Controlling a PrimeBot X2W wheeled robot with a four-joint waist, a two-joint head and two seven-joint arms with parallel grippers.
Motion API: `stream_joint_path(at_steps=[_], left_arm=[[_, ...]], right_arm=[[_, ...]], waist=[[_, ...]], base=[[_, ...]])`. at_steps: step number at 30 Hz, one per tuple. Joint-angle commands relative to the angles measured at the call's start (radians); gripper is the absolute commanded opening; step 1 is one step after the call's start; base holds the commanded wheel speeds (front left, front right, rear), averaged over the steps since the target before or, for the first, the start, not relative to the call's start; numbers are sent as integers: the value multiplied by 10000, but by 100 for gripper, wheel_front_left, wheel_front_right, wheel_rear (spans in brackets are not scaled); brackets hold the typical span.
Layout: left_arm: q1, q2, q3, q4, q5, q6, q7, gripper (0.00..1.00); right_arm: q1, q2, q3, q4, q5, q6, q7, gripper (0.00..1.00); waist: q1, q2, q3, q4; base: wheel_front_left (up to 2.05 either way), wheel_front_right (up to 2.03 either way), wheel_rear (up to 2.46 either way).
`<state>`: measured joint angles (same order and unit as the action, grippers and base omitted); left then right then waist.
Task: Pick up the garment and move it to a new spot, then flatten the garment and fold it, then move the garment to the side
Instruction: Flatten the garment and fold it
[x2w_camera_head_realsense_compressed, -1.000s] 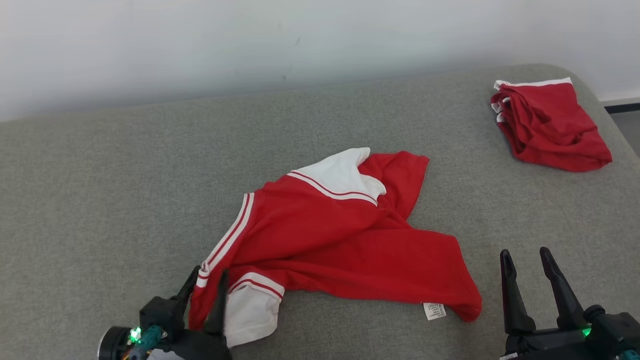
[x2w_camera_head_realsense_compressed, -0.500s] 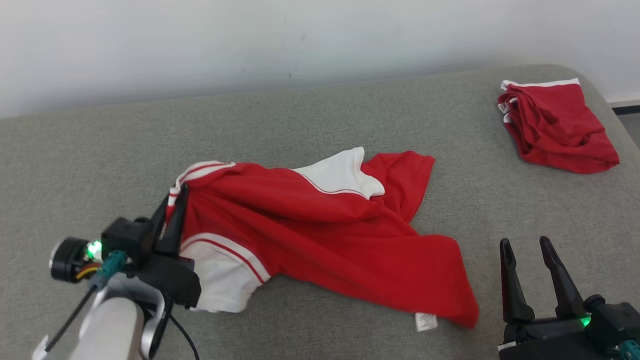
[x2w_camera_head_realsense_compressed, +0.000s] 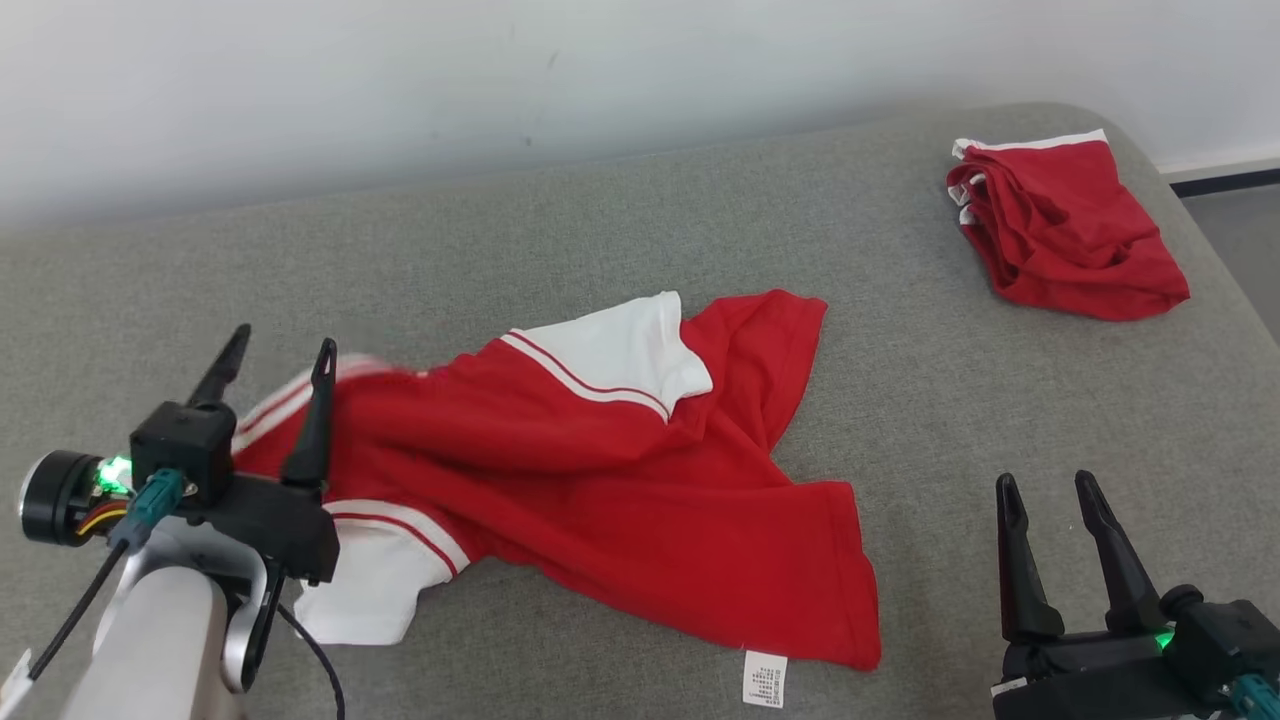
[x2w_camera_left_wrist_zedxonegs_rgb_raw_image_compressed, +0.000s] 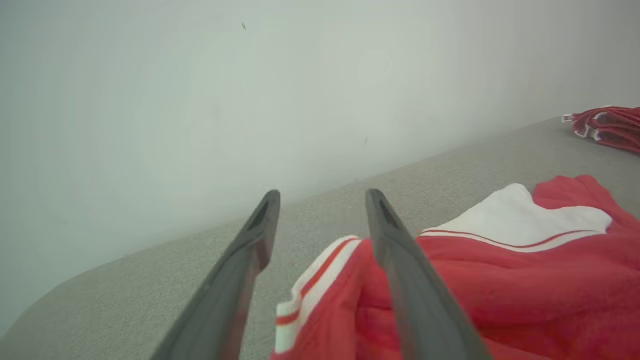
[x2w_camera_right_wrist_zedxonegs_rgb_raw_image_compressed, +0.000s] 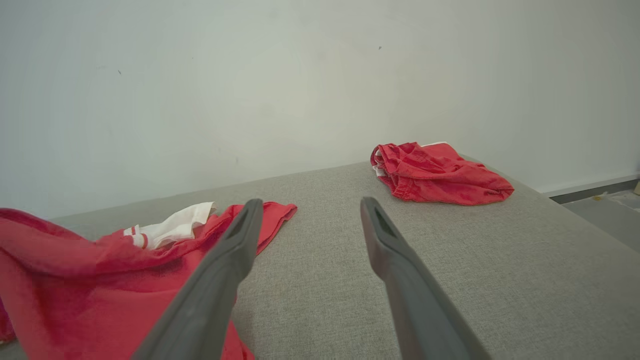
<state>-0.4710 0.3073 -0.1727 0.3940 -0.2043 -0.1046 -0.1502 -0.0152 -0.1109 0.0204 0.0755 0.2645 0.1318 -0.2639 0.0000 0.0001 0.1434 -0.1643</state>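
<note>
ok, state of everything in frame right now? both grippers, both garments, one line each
left gripper: open, fingers apart by the striped edge of the red and white garment, not clamped on it.
right gripper: open, holding nothing.
red and white garment: unfolded, crumpled, lying on the grey cushion, label showing at the near hem.
folded red garment: folded, lying at the cushion's far right corner.

Soft red cloth garment (x2w_camera_head_realsense_compressed: 620, 480), coarse grey woven surface (x2w_camera_head_realsense_compressed: 950, 400), perhaps upholstery
</note>
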Motion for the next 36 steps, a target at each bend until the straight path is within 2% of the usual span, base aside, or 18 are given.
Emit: stream_joint_path(at_steps=[1, 8, 20, 30, 36], left_arm=[[131, 12, 65, -11, -68, 88, -181, 100], [1130, -256, 405, -771, -307, 521, -976, 100], [3356, -773, 888, -2594, -343, 1049, -1150, 100], [4790, -1376, 1324, -3607, -93, 1223, -1152, 100], [5151, -1547, 1494, -3503, 42, 1045, -1153, 100]], right_arm=[[127, 23, -35, 16, -16, -26, -3, 100], [451, -35, -94, 19, -100, -26, -3, 100], [860, -108, -215, 36, -82, -26, -3, 100], [1069, 6, -375, 194, -18, -26, -2, 100], [1026, 2, -328, 651, 14, -26, -2, 100]], waist=[[0, -1, -138, 85], [0, -1, -759, 674], [0, -1, -1170, 1345], [0, -1, -1208, 1671], [0, -1, -1233, 1710]], base=[[0, 0, 0], [0, 0, 0], [0, 0, 0], [0, 0, 0], [0, 0, 0]])
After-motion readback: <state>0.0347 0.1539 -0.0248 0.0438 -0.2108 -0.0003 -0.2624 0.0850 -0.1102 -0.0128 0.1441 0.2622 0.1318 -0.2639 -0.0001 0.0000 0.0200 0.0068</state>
